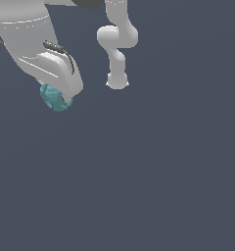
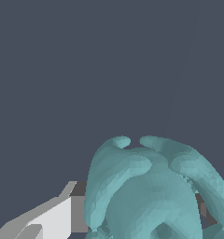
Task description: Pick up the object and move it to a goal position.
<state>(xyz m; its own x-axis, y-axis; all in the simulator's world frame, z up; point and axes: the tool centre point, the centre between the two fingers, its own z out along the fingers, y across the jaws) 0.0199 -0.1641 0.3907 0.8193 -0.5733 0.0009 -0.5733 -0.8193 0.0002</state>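
The end effector (image 1: 60,98) sits at the upper left of the exterior view, and the teal object (image 1: 54,97) pokes out from under its white housing, most of the knobbly lump showing on the exterior view's left side of the hand. In the wrist view the object (image 2: 153,191) fills the space right in front of the camera, with one finger (image 2: 58,217) pressed against its side and a dark sliver of what looks like the other finger showing at its opposite edge. That arrangement suggests the fingers are spread wide around the lump, holding it between them, which fits the carrying part of the task. The lump sits off-centre in the grip, probably because its bumpy surface gives the pads uneven purchase, so it could twist or slip if the arm moves sharply. Whether it is lifted clear of the flat grey surface (image 1: 153,186) cannot be told, since no shadow or contact line shows. No goal marker is visible in either view, so how far the object is from its destination cannot be judged.
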